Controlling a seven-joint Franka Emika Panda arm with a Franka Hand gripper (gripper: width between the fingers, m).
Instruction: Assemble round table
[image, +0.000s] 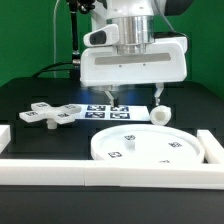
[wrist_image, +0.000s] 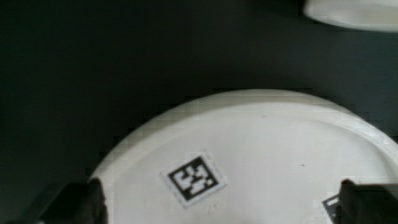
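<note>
One big round disc sits at the front of the black table, right by the front border bar. One short cylinder leg is just behind it, and one cross-shaped foot piece lies off to the exterior view's left. The single gripper hangs above the disc's far edge, jaws spread wide, holding nothing.

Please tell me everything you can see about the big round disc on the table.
The disc is white and looks like smooth plastic, with a raised rim around its edge. Several small black-and-white square tags sit on its upper face. It lies flat on the black table, close behind the front white bar; whether they touch I cannot tell. Nothing rests on it. The open fingers hang above it, not gripping it.
</note>
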